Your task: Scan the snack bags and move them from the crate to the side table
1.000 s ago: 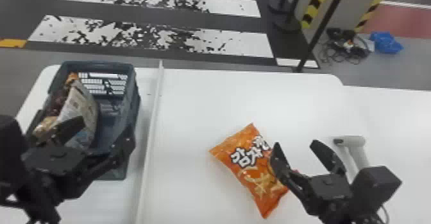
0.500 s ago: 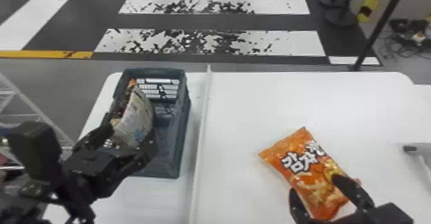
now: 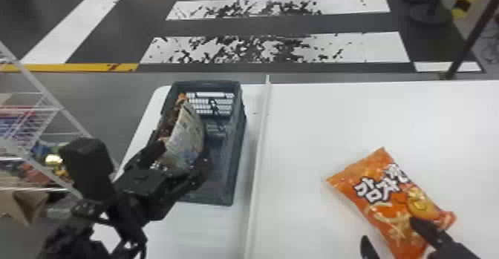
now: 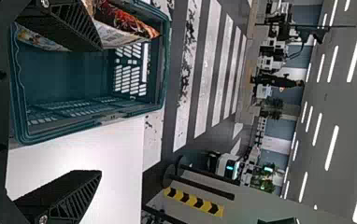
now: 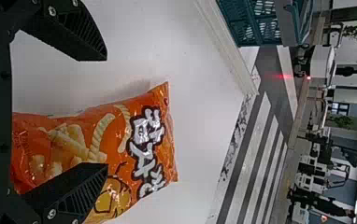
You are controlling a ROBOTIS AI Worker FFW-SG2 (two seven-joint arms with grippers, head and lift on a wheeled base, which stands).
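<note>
In the head view my left gripper is open over the near left part of the crate, beside a pale, printed snack bag leaning there. The left wrist view has the left gripper spread wide, one finger over the snack bags in the crate. An orange snack bag lies flat on the table. My right gripper is at its near end, open. In the right wrist view the right gripper has one finger above the orange bag and the other off to its side.
A white raised divider runs along the white table between crate and orange bag. A wire rack with colourful packages stands at the far left. Posts stand on the floor beyond the table.
The head view has swung left, so crate and orange bag sit farther right in it. My left gripper is now closer to the bags in the crate. The scanner at the right has left the head view.
</note>
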